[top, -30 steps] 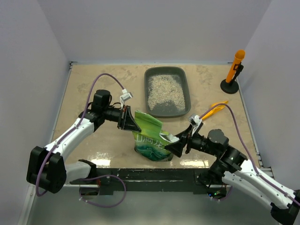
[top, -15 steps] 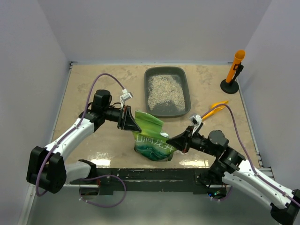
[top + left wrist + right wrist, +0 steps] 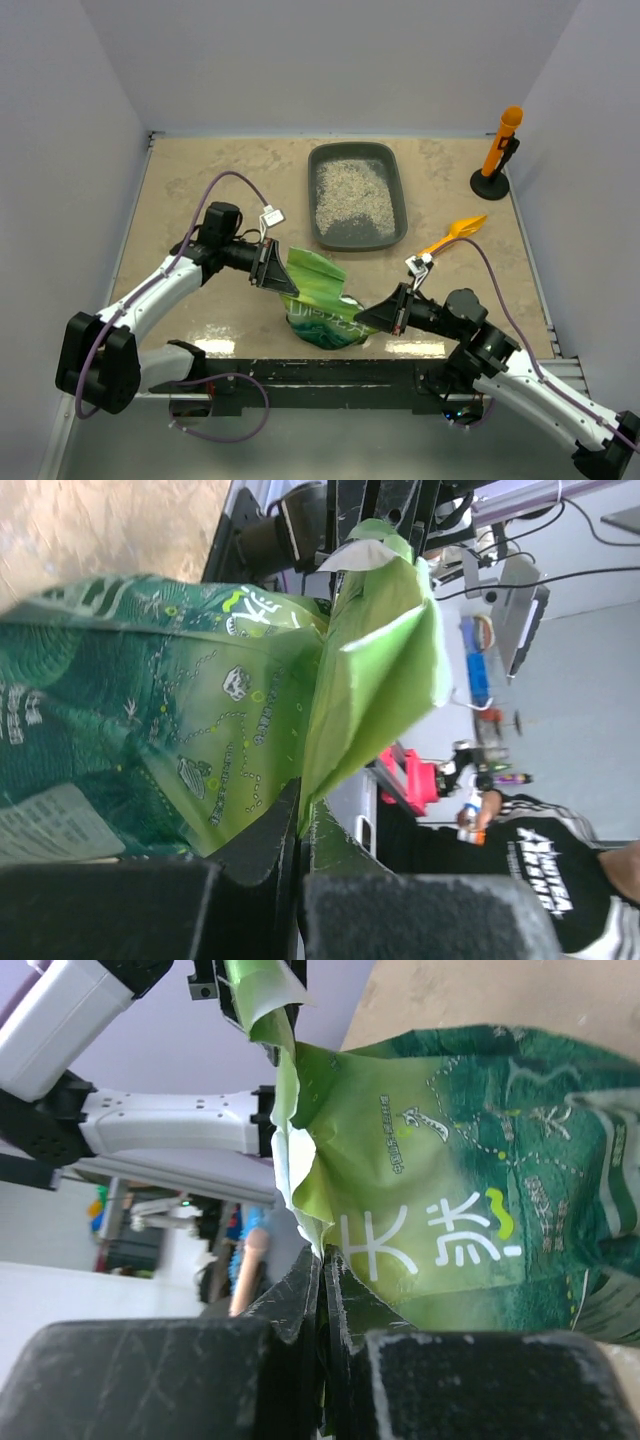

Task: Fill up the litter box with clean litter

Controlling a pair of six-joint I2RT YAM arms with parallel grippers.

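Your right tool (image 3: 366, 316) has just clamped onto the bag (image 3: 322, 300); the left tool (image 3: 281, 281) still pinches it. You can lift and pour; the litter box (image 3: 357, 194), beyond the bag, already holds some litter (image 3: 351, 192).

The whole table (image 3: 200, 180) is seen from above and behind the arm bases, looking down and toward the far wall, at some distance. The bag (image 3: 318, 300) near the near edge is seen there between both arms. The left wrist view is set right against the bag (image 3: 200, 710), looking along its own fingers (image 3: 270, 840) toward the near edge and the room beyond. The right wrist view is likewise set close on the bag (image 3: 480, 1180), facing across it to the left arm (image 3: 170, 1120). The bag is shared by all three views.
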